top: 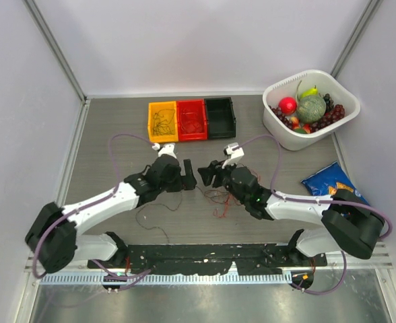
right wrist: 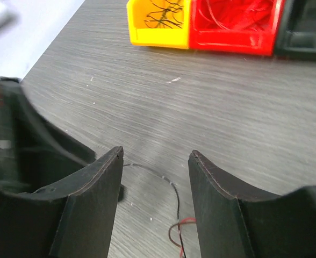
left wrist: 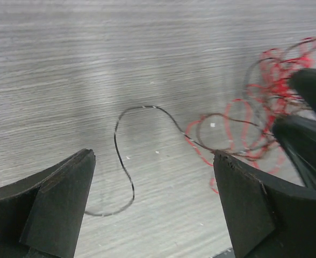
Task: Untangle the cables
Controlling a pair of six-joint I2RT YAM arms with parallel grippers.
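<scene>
The thin red and black cables [left wrist: 255,115] are lying in a curly tangle near the middle of the table, a bit toward its near edge. From above they are so thin that they are hard to make out. In the left wrist view the tangle is looking blurry, and the dark fingers of the right gripper [right wrist: 155,156] are hiding part of it. One black wire [left wrist: 117,161] is trailing out of the tangle in a loose loop, lying flat. Its lower end is going out of sight behind a finger of the left gripper [left wrist: 152,161].

The left gripper is holding its fingers spread wide, pinching nothing. The right gripper's fingers are also standing apart, with nothing squeezed between them. The fingers are hard and black, with flat inner faces.

The grey table [top: 117,148] is showing fine lines like wood. Along its far edge a yellow plastic bin [top: 163,121], a red plastic bin [top: 192,120] and a black plastic bin [top: 219,118] are sitting side by side. Dark wires are lying in the yellow one, red wires in the red one. A white plastic basket [top: 306,73] of toy fruit is sitting in the far right corner. A shiny blue bag [top: 329,180] is lying by the right edge, partly hidden by the right arm. Plain pale walls are standing around the table.
</scene>
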